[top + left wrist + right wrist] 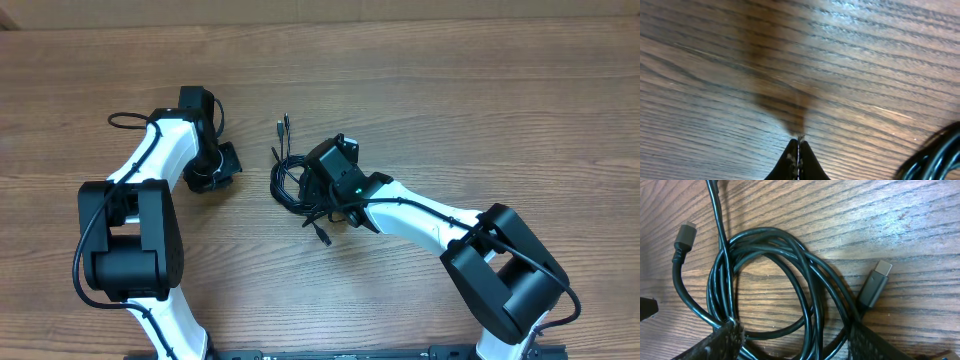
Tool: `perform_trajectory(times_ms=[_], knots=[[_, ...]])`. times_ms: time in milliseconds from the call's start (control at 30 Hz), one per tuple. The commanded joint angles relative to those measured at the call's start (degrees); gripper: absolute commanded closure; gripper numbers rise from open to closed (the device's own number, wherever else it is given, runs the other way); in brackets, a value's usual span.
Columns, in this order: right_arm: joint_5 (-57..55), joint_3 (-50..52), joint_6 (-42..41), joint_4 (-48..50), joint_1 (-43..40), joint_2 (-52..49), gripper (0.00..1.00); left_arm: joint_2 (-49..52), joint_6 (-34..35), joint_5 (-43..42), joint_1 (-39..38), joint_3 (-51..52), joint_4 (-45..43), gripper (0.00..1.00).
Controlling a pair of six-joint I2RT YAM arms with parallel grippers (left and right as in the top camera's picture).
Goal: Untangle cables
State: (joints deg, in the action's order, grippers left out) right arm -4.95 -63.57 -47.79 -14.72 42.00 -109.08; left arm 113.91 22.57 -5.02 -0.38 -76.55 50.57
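- My right pincer (pixel 794 328) stands open over the cables (pixel 767 232). Their tangled coil lies on the table (pixel 920 225) between my two fingers (pixel 725 340), and one finger touches a strand.
- My left pincer (pixel 799 146) is closed on nothing, its tip near the wood, apart from the coil.

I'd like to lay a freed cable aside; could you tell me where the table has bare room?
Bare tabletop runs along the far edge beyond both arms and at the front between their bases. Crowded: the centre, where tangled cables lie between the right fingers.
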Motion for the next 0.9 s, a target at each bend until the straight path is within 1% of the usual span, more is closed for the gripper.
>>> perform_trajectory(times_ms=[0,100,167,200,267,367,467,533,600,700,767,800,867], knots=[[-1.03,0.31,0.09,0.09,0.04,-0.98,0.33,0.44,0.37,-1.53,-0.46,-0.83,-0.07,0.9],[-1.03,0.31,0.09,0.11,0.04,-0.98,0.33,0.44,0.15,-2.75,-0.59,-0.81,-0.09,0.84],[-1.03,0.31,0.09,0.11,0.04,-0.98,0.33,0.44,0.15,-2.75,-0.81,-0.83,-0.11,0.76],[-1.03,0.31,0.07,0.11,0.04,-0.98,0.33,0.44,0.15,-2.78,-0.9,-0.83,-0.13,0.74],[-1.03,0.31,0.07,0.15,0.04,-0.98,0.32,0.44,0.15,-3.32,-1.14,-0.83,-0.24,0.72],[-1.03,0.31,0.07,0.35,0.04,-0.98,0.33,0.44,0.13,-7.37,-1.68,-0.83,-1.2,0.72],[-1.03,0.31,0.07,0.37,0.04,-0.98,0.33,0.44,-0.48,-8.09,-3.1,-0.83,-1.77,0.67],[-1.03,0.31,0.07,0.48,0.04,-0.98,0.36,0.44,-0.74,-8.02,-4.22,-0.81,-2.27,0.62],[-1.01,0.31,0.07,0.55,0.04,-0.98,0.44,0.44,-0.74,-7.93,-5.09,-0.83,-2.71,0.6],[-1.01,0.31,0.07,0.52,0.04,-0.98,0.64,0.44,-0.74,-7.82,-6.12,-0.81,-3.15,0.58],[-1.01,0.31,0.07,0.52,0.04,-0.98,0.72,0.44,-0.72,-6.95,-6.69,-0.81,-3.45,0.57],[-0.98,0.31,0.07,0.5,0.04,-0.98,0.82,0.44,-0.74,-5.29,-6.97,-0.81,-3.5,0.55],[-0.98,0.31,0.07,0.5,0.04,-0.98,0.89,0.44,-0.72,-3.48,-7.1,-0.81,-3.45,0.5]])
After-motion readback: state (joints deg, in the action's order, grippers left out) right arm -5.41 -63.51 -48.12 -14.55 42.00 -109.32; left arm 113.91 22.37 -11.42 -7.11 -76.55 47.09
